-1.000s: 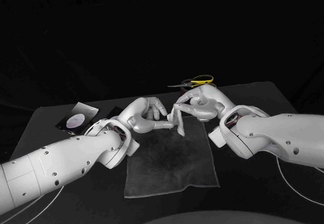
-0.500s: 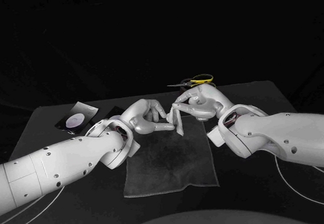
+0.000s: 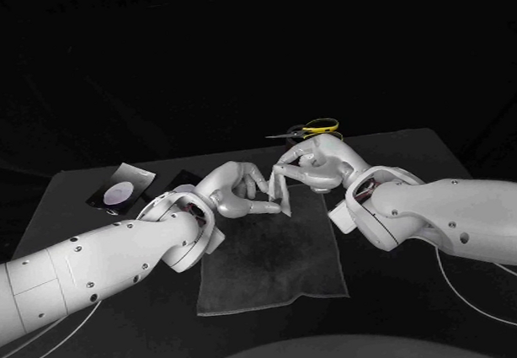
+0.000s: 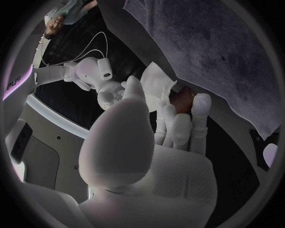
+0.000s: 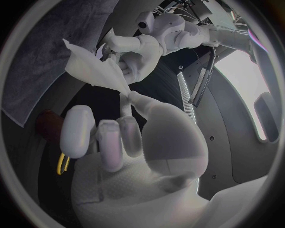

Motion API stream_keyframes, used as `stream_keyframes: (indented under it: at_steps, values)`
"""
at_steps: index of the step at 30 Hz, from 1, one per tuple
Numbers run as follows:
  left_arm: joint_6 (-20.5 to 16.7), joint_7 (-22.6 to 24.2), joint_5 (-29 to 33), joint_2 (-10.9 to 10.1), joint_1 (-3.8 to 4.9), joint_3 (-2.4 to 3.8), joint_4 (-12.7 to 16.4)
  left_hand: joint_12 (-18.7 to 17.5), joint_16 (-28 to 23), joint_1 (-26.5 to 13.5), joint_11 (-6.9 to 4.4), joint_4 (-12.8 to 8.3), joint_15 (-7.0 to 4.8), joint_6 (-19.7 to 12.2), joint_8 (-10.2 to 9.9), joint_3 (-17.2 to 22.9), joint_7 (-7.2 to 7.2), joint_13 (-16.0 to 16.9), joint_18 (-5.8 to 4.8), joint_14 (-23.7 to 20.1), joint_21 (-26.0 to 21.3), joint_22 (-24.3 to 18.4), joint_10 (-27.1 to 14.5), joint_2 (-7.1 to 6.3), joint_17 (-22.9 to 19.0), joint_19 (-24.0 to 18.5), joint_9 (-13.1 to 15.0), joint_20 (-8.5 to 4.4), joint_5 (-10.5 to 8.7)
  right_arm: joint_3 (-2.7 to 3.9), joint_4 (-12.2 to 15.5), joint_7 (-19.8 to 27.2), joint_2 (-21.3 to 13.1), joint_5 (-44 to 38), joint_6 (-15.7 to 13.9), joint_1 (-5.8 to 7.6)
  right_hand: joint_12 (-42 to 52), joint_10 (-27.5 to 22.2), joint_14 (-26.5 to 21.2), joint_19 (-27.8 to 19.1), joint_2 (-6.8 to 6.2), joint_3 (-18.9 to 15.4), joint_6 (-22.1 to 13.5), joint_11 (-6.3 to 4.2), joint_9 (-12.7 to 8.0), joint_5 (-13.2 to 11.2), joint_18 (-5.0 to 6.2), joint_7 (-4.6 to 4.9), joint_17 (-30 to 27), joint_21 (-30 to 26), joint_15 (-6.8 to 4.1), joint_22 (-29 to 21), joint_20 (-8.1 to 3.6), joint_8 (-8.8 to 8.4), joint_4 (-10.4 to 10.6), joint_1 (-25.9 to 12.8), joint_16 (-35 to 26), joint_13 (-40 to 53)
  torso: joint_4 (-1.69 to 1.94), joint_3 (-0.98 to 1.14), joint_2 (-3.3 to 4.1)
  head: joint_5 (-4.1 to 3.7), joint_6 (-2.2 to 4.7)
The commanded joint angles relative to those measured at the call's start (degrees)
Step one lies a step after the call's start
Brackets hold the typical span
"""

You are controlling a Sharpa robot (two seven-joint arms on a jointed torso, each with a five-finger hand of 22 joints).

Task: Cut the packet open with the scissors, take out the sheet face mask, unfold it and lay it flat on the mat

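Note:
A folded white sheet mask (image 3: 284,199) hangs between my two hands above the far end of the grey mat (image 3: 271,258). My left hand (image 3: 237,189) is part open at one side of it and my right hand (image 3: 320,163) pinches the other. In the right wrist view the mask (image 5: 94,69) stretches from my right hand's fingertips (image 5: 126,97) to the left hand (image 5: 137,51). The left wrist view shows the mask (image 4: 156,86) beyond my left hand (image 4: 156,142). Yellow-handled scissors (image 3: 311,128) lie behind the right hand. The opened packet (image 3: 122,192) lies at the back left.
A small dark piece (image 3: 181,181) lies between the packet and the left hand. The mat (image 4: 225,47) runs lengthwise toward the table's front edge. Thin white cables trail off both arms near the front corners.
Both hands have stayed nearly still over the mat's far end, the mask still pinched by the right hand and folded between them. Scissors and packet have not moved.

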Motion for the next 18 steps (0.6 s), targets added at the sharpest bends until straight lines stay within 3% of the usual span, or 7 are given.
stream_keyframes:
  at_steps: [1,10,18]
  values:
    - [0.6,-0.59,-0.9,0.26,0.01,0.04,0.25,0.22,0.52,0.52,-0.03,0.08,0.13,-0.36,-0.04,0.38,0.08,0.08,-0.45,-0.15,0.2,0.07,-0.36,0.09,-0.01,-0.32,-0.05,0.02,-0.13,0.04,0.12,-0.08,0.05,-0.78,0.75,0.03,0.23,4.56,5.45,0.29,0.52,5.45,0.42,-0.3,3.57,0.28,0.3,-0.12,12.64,0.14,-0.45,9.4,0.05,0.35,-5.22,0.04,0.16,10.39,-0.01,0.01,-0.02,0.01,-0.07]
    - [-1.22,-2.53,-0.33,0.41,0.01,0.08,-0.07,1.28,0.48,1.94,0.1,0.04,0.31,-0.01,0.74,2.11,0.18,0.93,-0.48,0.7,1.21,0.86,-0.21,2.0,1.16,-0.23,-0.02,0.32,-0.12,0.04,1.08,-0.07,-0.26,-0.85,0.9,0.02,0.23,4.56,5.45,0.29,0.52,5.45,0.42,-0.3,3.57,0.28,0.3,-0.12,12.64,0.14,-0.45,9.4,0.05,0.35,-5.22,0.04,0.16,10.39,-0.03,0.04,0.01,-0.02,0.03]
    - [-2.48,-2.69,0.53,0.52,0.01,0.11,-0.13,1.89,0.43,2.38,0.01,0.09,0.25,0.47,1.15,3.25,0.06,2.75,-0.47,1.37,1.67,1.12,1.29,2.77,1.89,-0.22,-0.07,0.35,-0.11,0.02,1.53,-0.32,-0.42,-0.92,1.26,0.01,0.23,4.56,5.45,0.29,0.52,5.45,0.42,-0.3,3.57,0.28,0.3,-0.12,12.64,0.14,-0.45,9.4,0.05,0.35,-5.22,0.04,0.16,10.39,0.0,0.02,-0.03,-0.07,0.08]
